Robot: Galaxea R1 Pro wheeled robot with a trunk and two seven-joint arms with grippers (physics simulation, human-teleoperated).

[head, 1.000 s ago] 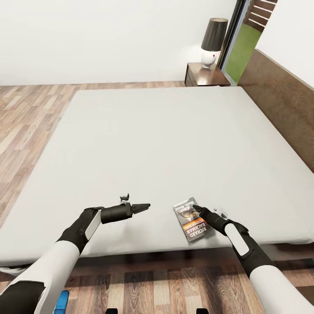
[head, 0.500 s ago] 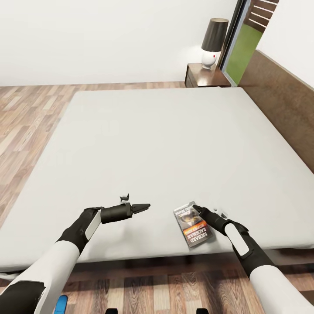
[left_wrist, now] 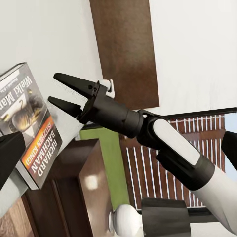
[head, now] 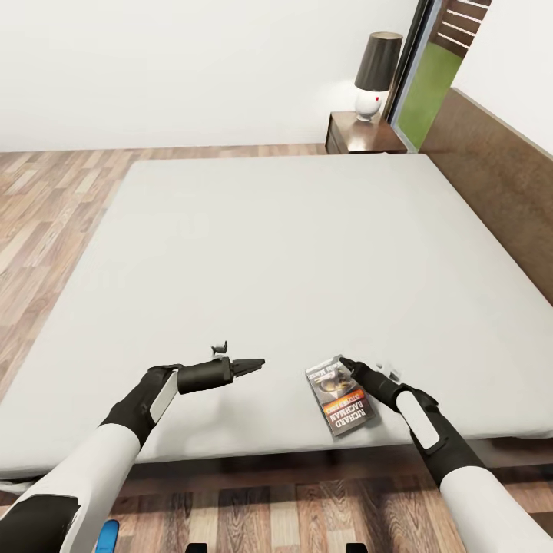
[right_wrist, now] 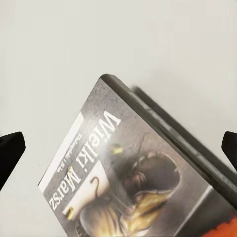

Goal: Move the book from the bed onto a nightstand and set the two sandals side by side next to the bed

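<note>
Right black gripper (head: 345, 364) sits open at the small grey orange-banded paperback book (head: 341, 394) near lower-middle frame on the pale grey mattress bed (head: 292, 246), while left black gripper (head: 257, 362) is open too.

We are in a home bedroom: a wide bed (head: 292, 253) with a dark wooden headboard (head: 491, 165), a nightstand (head: 361, 137) carrying a table lamp (head: 375, 73), wood-plank floor (head: 46, 200), and plain white walls (head: 192, 69).

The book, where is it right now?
Head view: the book lies on the bed near its front edge, right of centre, at the right tool.
</note>
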